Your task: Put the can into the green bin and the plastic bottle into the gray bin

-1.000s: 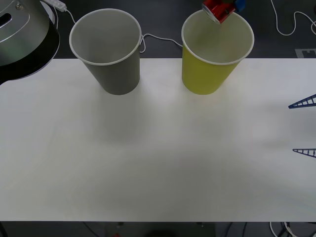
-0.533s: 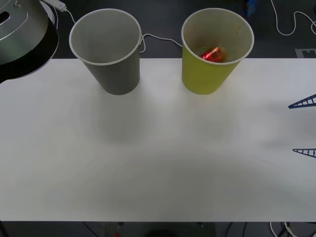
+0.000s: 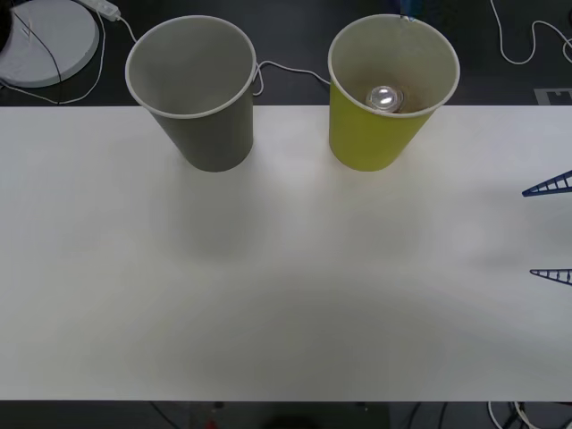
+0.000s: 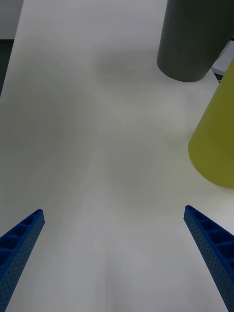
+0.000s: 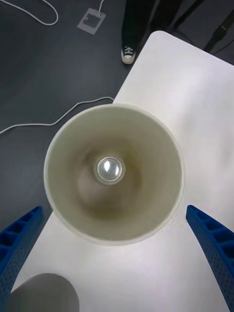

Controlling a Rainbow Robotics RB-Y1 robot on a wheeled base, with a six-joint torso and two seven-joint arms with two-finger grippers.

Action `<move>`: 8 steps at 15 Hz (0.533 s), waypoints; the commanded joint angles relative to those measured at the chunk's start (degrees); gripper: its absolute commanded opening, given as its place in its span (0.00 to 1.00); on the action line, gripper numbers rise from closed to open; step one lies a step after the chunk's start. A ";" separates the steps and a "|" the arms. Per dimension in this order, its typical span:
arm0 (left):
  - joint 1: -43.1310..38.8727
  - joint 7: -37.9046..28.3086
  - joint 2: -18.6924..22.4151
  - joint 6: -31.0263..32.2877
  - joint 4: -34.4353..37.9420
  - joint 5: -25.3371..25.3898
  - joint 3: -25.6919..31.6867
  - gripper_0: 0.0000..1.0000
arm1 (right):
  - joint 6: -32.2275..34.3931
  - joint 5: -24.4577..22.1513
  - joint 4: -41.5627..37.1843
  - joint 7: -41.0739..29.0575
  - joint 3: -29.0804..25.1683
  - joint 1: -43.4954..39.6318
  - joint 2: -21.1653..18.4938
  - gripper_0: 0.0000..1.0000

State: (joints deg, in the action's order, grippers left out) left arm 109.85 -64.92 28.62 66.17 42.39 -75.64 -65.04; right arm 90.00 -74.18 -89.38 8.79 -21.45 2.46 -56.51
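The can (image 3: 383,97) is seen standing at the bottom of the green bin (image 3: 366,143), silver base up. The left gripper (image 5: 117,253) is held directly above that bin, jaws apart. The gray bin (image 3: 210,134) stands at nine o'clock of the green one. The right gripper (image 3: 549,231) is held spread at the table's (image 3: 268,295) three o'clock edge.

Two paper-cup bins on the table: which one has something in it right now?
The large yellow-green paper-cup bin holds the small can, silver base up at its bottom. The same-shaped gray bin shows only a bare pale inside.
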 commanded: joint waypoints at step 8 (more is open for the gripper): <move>-10.71 3.57 17.96 9.59 16.76 -2.32 11.25 1.00 | 0.00 0.00 0.00 0.00 0.00 0.00 0.00 1.00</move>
State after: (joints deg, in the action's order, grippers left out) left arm 99.62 -61.65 45.32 75.08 57.83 -78.13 -54.18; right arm 90.00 -74.18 -89.38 8.79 -21.45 2.46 -56.51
